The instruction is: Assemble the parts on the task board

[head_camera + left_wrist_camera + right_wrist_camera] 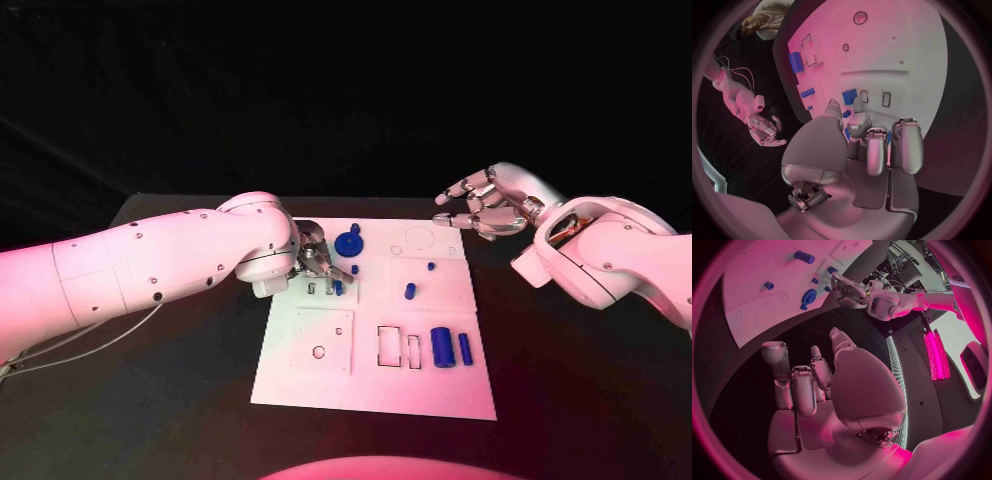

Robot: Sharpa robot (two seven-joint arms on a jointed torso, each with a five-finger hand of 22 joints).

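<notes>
The left hand (315, 262) is working at the upper-left part of the task board (378, 390), just beside the blue gear (348, 243), and the step in hand looks like the reach to grasp a small blue peg (338, 287) beside the little slots there. In the left wrist view the fingers (868, 150) are curling down over the board with small blue pieces (849, 96) showing just past their tips; whether a piece is actually being pinched I cannot tell, since the fingers are hiding the contact. The right hand (485, 208) is hovering beyond the board's upper-right corner, well apart from the gear, with its fingers half curled and spread and nothing in them (a waiting posture, by the look of it). Other parts are lying loose on the board: a short blue peg (410, 291) to the right of the gear and lower, and two upright-lying blue cylinders (443, 347) near the rectangular outlines (389, 345) farther down, well apart from the gear. As a judgement, the task is somewhere in its early or middle part, as several recesses are showing unfilled. The next move is probably calling for a fine closing of the left hand on the peg, then lining it up with its slot, then a reach toward the loose pieces.
</notes>
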